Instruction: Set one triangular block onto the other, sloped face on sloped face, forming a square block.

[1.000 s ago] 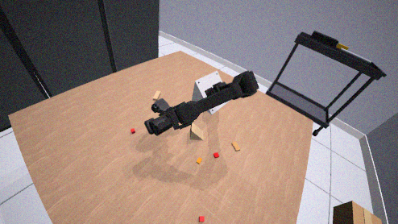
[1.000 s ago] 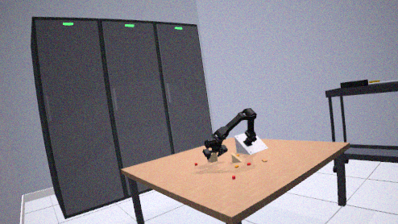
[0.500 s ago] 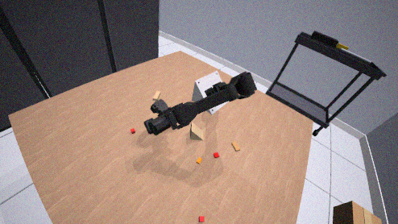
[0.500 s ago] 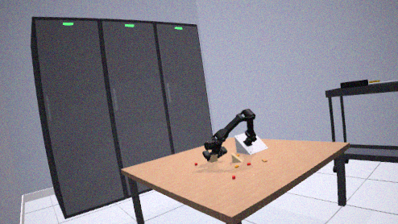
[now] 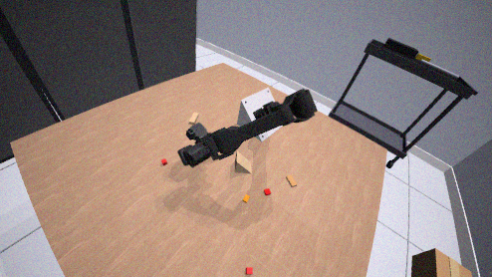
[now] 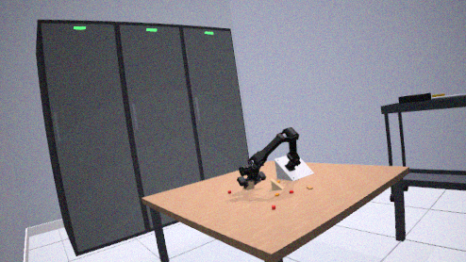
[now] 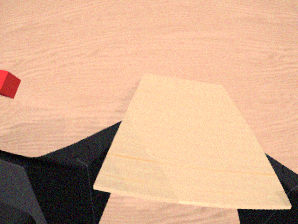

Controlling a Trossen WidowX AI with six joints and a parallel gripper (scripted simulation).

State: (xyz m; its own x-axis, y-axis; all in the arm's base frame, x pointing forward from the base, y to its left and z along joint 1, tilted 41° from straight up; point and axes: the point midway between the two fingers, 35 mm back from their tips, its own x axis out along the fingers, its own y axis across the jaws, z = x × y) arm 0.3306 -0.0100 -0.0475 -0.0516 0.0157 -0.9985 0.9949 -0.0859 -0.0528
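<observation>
My gripper (image 5: pixel 189 155) (image 6: pixel 246 181) (image 7: pixel 180 133) is low over the wooden table (image 5: pixel 100 209), left of centre. It is shut on one tan triangular block (image 7: pixel 181 119) (image 6: pixel 249 185), whose pale sloped face fills the space between the dark fingers in the wrist view. In the top view the gripper hides this block. The other triangular block (image 5: pixel 243 162) (image 6: pixel 275 185) stands on the table a little to the right of the gripper, apart from it, under the arm's forearm.
A red cube (image 5: pixel 163 161) (image 7: pixel 8 84) lies just left of the gripper. A small tan block (image 5: pixel 193 118) lies behind it. A red cube (image 5: pixel 267 191), an orange cube (image 5: pixel 246 198) and an orange bar (image 5: pixel 291 180) lie in front of the second block. Another red cube (image 5: pixel 249 270) lies near the front edge. The arm's white base (image 5: pixel 256 107) is at the back.
</observation>
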